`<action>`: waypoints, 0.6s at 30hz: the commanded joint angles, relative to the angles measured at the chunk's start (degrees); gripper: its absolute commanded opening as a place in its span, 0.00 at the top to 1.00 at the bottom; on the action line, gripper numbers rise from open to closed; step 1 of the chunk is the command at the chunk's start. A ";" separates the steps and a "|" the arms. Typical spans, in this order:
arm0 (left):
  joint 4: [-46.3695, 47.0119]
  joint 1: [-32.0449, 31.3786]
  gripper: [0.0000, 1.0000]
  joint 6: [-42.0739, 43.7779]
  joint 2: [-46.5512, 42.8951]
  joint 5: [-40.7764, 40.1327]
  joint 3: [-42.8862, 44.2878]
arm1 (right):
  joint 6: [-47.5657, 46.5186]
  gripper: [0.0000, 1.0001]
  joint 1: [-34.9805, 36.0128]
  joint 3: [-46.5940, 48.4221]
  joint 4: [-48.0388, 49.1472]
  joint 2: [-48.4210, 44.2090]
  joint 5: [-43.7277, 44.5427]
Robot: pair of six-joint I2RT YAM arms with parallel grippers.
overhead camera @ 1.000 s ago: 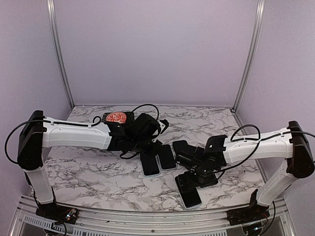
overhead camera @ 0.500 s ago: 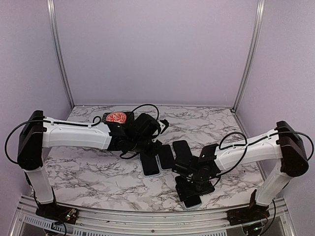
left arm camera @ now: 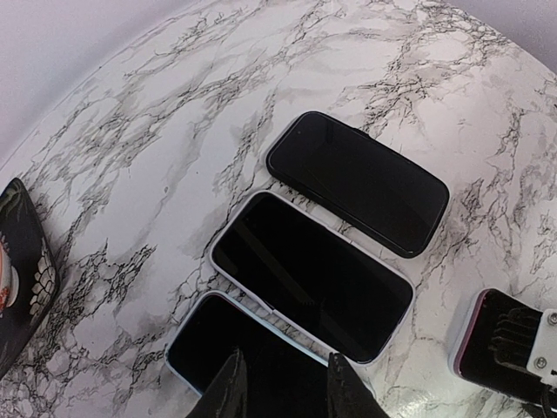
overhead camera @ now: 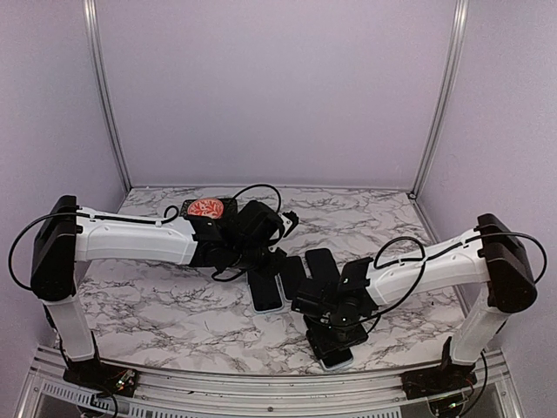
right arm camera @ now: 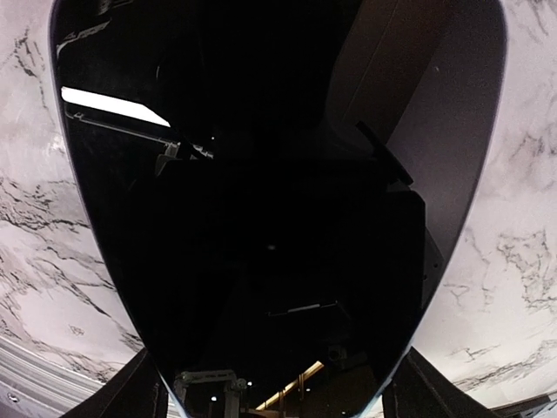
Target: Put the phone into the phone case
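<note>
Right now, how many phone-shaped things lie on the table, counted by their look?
White-rimmed dark slabs: 2
Black-rimmed dark slab: 1
Pink-rimmed dark slab: 1
Patterned case: 1
Total: 5

A black phone lay flat, screen up, on the marble table near its front edge. A black phone case lay flat farther back, apart from it.
</note>
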 commanded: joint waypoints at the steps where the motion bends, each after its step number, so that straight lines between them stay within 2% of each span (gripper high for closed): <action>1: 1.11 1.22 0.66 -0.31 -1.91 0.98 -0.56 | -1.08 0.60 0.93 3.42 2.75 -2.99 7.84; 3: 1.21 2.30 0.56 -1.69 -3.48 2.61 -0.69 | -2.00 0.65 1.30 4.65 4.24 -5.04 11.49; 6: 2.83 3.98 0.33 -4.83 -7.66 6.41 -1.78 | -5.66 0.67 2.37 6.99 8.94 -8.27 18.08; 9: 9.95 5.76 0.20 -8.40 -14.62 15.40 -7.04 | -13.51 0.67 3.36 7.30 17.72 -11.45 24.43; 11: 17.47 7.76 0.16 -12.35 -20.08 23.99 -12.00 | -18.00 0.68 3.53 6.35 24.02 -13.48 28.08; 14: 25.94 9.64 0.10 -15.57 -28.60 26.36 -18.71 | -25.82 0.69 3.62 3.50 36.49 -17.40 29.43; 18: 26.69 9.60 0.10 -14.71 -31.43 31.19 -19.30 | -34.70 0.69 3.77 0.87 48.10 -20.03 27.44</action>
